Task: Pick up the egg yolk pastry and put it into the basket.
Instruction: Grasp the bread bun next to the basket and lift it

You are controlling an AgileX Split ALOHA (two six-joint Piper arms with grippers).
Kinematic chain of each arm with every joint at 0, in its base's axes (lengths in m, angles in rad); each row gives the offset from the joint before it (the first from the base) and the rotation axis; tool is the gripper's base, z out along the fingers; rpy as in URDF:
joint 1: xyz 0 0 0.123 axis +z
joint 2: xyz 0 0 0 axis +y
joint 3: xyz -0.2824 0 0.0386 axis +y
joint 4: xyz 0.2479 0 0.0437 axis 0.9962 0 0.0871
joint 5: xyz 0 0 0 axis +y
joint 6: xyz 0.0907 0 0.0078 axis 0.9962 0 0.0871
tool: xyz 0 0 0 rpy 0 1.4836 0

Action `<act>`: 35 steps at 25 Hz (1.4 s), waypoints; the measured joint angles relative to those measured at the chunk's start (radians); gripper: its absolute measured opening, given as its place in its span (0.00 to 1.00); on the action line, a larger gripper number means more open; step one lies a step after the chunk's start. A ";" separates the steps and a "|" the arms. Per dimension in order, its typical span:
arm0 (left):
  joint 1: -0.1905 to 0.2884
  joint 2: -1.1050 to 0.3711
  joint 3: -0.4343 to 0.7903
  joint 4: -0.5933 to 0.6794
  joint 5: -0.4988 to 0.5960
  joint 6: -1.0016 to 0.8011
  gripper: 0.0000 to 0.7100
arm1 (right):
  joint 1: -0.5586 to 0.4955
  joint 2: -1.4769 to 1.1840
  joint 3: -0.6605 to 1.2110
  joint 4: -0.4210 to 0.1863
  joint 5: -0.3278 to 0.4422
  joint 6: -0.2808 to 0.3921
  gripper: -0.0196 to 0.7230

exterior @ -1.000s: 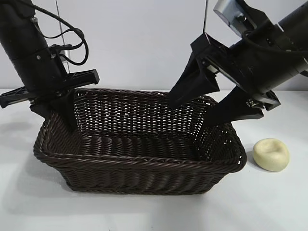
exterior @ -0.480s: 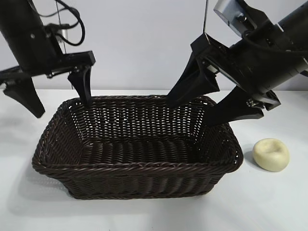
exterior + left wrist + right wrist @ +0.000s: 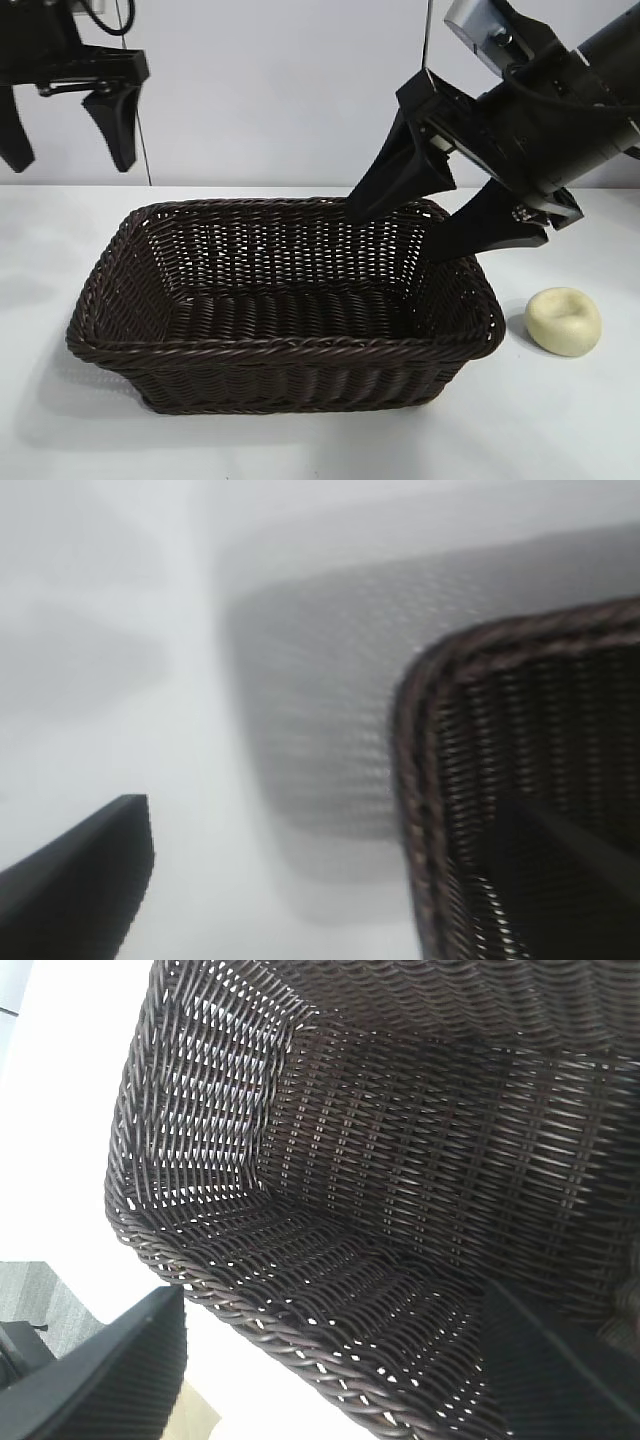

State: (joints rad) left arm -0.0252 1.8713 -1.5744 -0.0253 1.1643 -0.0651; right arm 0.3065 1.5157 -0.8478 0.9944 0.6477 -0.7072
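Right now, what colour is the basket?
Dark brown woven wicker basket, clearest in the exterior view.

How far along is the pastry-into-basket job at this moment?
Nothing is done yet: the egg yolk pastry lies on the table beside the basket, which holds nothing. Nothing is in hand: the right gripper hangs open over the basket's right end, and the left gripper is open, high at the left. Picking and placing remain.

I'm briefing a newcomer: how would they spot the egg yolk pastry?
Find the big dark wicker basket mid-table. Just outside its right end, on the bare white table, sits the egg yolk pastry: the only small, pale cream, rounded thing, with a dimpled top.
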 joint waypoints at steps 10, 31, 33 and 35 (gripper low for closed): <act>0.041 -0.008 0.002 0.001 0.059 0.065 0.93 | 0.000 0.000 0.000 0.000 0.000 0.000 0.81; 0.041 -0.844 0.646 0.025 0.050 0.093 0.93 | 0.000 0.000 0.000 0.000 0.000 0.000 0.81; 0.041 -0.932 0.720 0.025 0.026 0.093 0.93 | 0.000 0.000 0.000 0.000 0.000 0.000 0.81; 0.041 -1.006 0.794 0.025 0.003 0.093 0.93 | 0.000 0.000 0.000 0.000 0.000 0.000 0.81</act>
State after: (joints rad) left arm 0.0158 0.8658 -0.7803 0.0000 1.1672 0.0283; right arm 0.3065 1.5157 -0.8478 0.9944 0.6477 -0.7072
